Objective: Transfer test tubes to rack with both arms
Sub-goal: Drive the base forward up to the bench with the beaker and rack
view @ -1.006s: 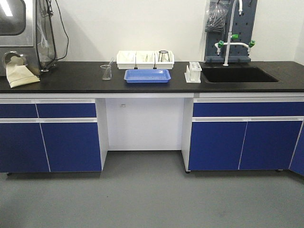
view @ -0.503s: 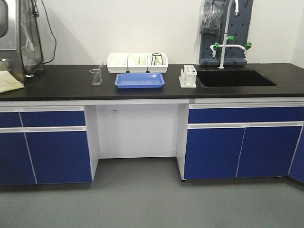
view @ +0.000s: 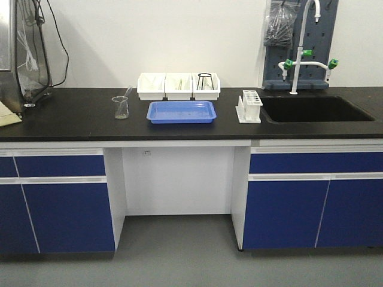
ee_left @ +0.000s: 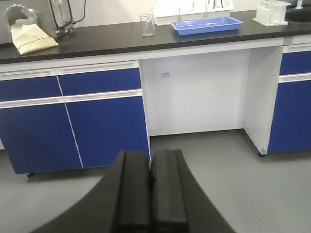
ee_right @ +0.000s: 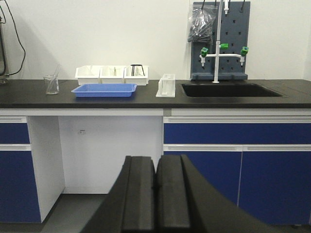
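Evidently nothing is being transferred yet. Left claw (ee_left: 149, 165) is sitting pressed together, fingers touching, carrying nothing; right claw (ee_right: 155, 170) is showing the same, pinched flat and empty. Both are hanging low over the grey floor, well apart from the bench and pointing toward it. Blue cupboard fronts are standing between the claws and the work.

Up on the black surface (view: 72, 116), a blue tray (view: 181, 112) is lying near the front edge, with a glass beaker (view: 120, 107) just to its left (something slim is leaning in it, too small to name). The rack (view: 249, 106) is standing to the tray's right, just beside the sink (view: 314, 109); whether its holes are holding anything, I am not managing to tell. Behind the tray, three white bins (view: 179, 86) are sitting in a row toward the wall, a black tripod ring (view: 205, 81) in the rightmost.

The test tubes are not resolving clearly; slim pale shapes in the bins are probably them, as a judgement only. I am reckoning progress at zero: approach, both grasps, carries and insertions are all waiting to be done.
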{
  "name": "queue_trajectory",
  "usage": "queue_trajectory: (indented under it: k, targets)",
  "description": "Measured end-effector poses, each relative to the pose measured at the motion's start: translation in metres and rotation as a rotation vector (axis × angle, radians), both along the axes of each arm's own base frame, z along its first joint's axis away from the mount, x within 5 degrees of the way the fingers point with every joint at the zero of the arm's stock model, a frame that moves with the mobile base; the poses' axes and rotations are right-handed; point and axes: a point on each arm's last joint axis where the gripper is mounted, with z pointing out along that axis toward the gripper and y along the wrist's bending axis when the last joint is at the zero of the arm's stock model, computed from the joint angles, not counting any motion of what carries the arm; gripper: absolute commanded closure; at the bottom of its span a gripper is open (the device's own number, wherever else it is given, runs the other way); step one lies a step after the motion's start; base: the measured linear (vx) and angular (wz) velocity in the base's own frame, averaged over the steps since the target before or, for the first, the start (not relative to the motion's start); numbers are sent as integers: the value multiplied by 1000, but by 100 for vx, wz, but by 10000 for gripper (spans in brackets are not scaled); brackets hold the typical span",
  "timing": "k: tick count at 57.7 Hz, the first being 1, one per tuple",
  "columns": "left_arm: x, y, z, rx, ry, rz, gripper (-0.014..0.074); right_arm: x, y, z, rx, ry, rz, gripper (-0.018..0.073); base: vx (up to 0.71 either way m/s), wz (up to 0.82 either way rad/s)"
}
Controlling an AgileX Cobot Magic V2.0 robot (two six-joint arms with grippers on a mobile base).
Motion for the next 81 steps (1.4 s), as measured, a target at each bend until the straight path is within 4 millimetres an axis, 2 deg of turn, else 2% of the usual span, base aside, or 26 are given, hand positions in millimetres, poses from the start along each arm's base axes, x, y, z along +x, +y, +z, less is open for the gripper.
queue_trajectory:
  k: [81]
  targets:
    - [0, 0, 0, 0, 2, 0, 601, 0, 0, 0, 0, 0, 0, 568, 45, -2]
